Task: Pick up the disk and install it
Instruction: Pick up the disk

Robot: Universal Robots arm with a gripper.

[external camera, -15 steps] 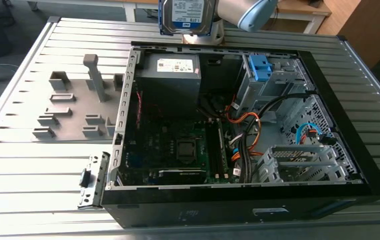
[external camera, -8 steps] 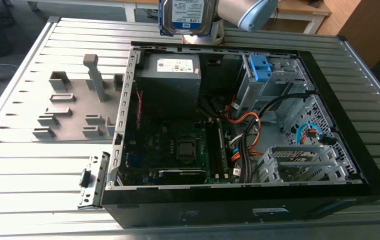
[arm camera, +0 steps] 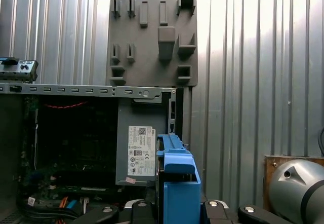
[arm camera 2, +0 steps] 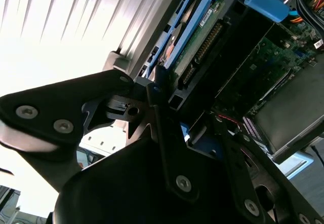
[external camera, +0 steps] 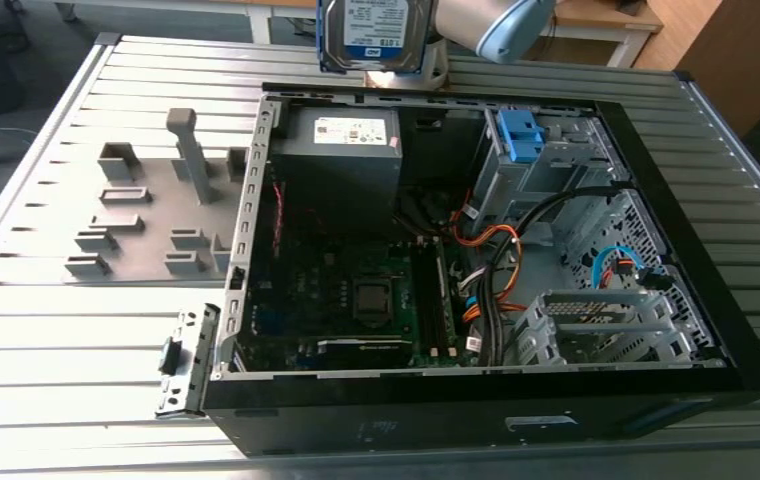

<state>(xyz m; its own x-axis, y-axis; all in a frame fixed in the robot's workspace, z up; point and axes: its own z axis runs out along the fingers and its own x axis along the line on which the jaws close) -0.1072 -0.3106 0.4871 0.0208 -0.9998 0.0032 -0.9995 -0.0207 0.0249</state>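
Already lifted off the ribbed grey metal tabletop and clamped between the closed black fingers, flat silver metal disk in its blue plastic caddy, hovering above the far rim of the open black computer case: picked up, not yet installed inside.

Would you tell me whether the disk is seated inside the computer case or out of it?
Out: the disk is held upright above the case rim, clamped in the pincer.
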